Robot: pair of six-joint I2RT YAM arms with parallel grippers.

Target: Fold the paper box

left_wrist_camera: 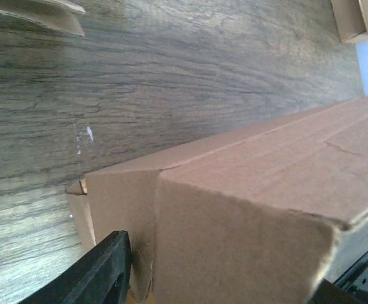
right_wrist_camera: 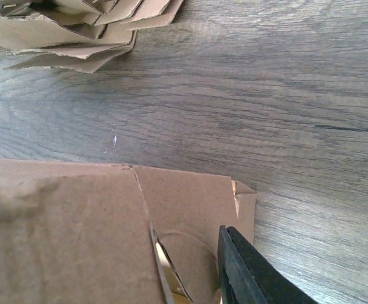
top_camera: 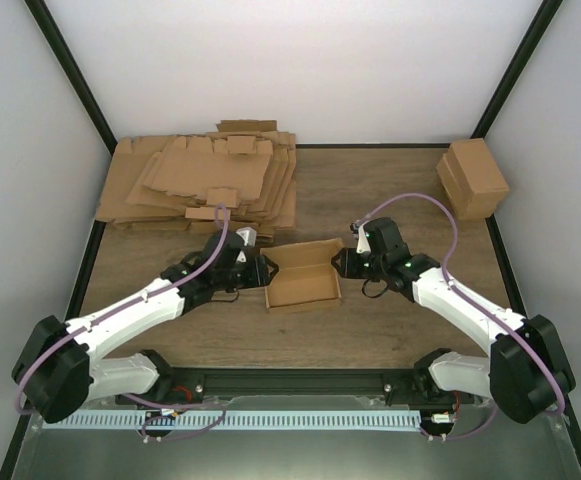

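**Overhead view.** The paper box (top_camera: pixel 303 274) was seen near the middle of the wooden table (top_camera: pixel 400 205). It stood as a half-formed open tray, its long axis running left to right and one long flap raised along its far edge. The left gripper (top_camera: pixel 259 271) was placed at the left end of the box and the right gripper (top_camera: pixel 343 262) at the right end. Each touched the cardboard, so that the box lay between the two. A pile of flat cardboard sheets (top_camera: pixel 205 180) was spread over the far left part of the table, its near edge close to the box's far left corner. A closed carton (top_camera: pixel 473 177) stood at the far right corner.

**Left wrist view.** The box (left_wrist_camera: pixel 266 190) filled the lower right of the picture, with one corner turned toward the camera. One black finger (left_wrist_camera: pixel 98 275) was laid against the short end wall. The other was hidden by the cardboard, so it could not be told whether the jaws were spread or pinching the wall.

**Right wrist view.** An end of the box (right_wrist_camera: pixel 69 228) was shown, with a folded end flap bearing a curved cut-out. One black finger (right_wrist_camera: pixel 253 272) was set against that flap. Its partner was hidden, and the state of the jaws could not be told. The pile (right_wrist_camera: pixel 88 31) was visible at the far left.
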